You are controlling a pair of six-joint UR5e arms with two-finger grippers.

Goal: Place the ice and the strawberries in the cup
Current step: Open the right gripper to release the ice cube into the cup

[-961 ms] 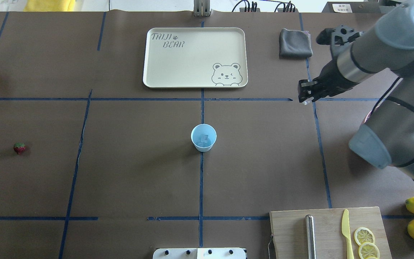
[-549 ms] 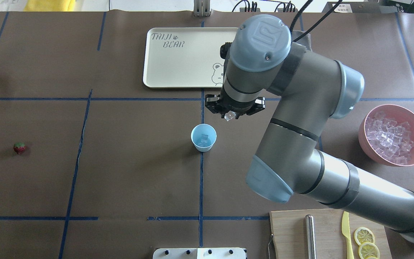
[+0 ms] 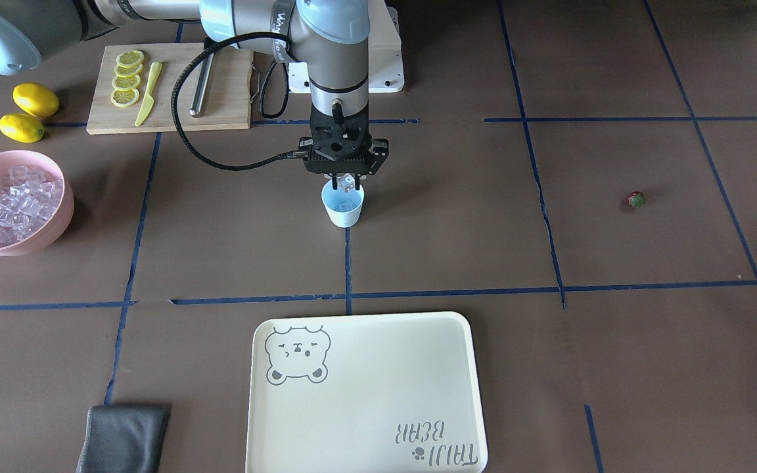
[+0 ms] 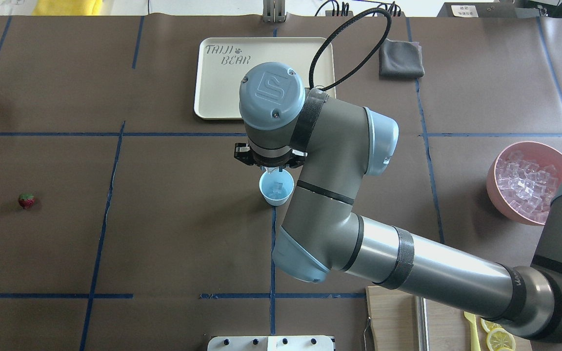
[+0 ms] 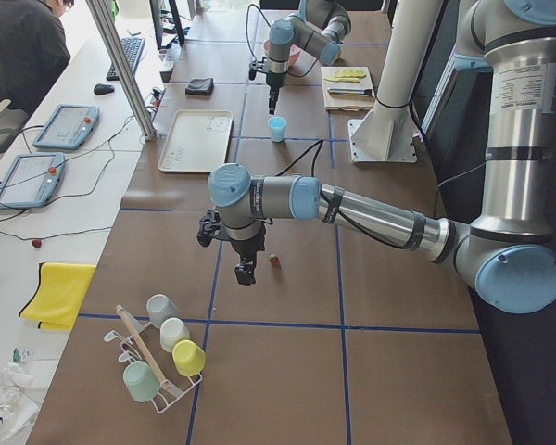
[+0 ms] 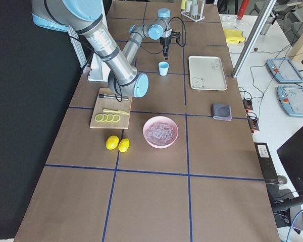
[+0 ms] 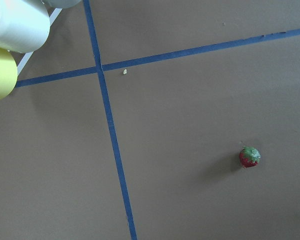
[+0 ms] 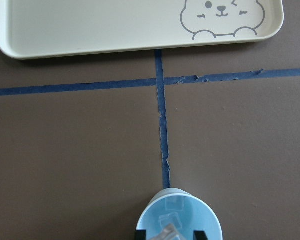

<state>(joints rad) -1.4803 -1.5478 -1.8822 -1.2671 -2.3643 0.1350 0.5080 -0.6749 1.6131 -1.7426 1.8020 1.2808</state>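
Your right gripper point(image 3: 345, 182) pinches an ice cube point(image 3: 349, 183) just above the cup point(image 3: 344, 213) | strawberry point(image 3: 635, 199) well apart from the cup | left gripper point(image 5: 245, 277): you can't judge its grip.

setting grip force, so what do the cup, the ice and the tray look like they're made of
Cup: probably thin plastic or coated paper, with a matte light-blue inside, a whitish outside and no glare.
Ice: clear, glassy cubes with bright highlights. Whether they are real ice or acrylic cannot be told.
Tray: cream and smooth with a satin look and a rounded moulded rim, likely plastic or melamine.
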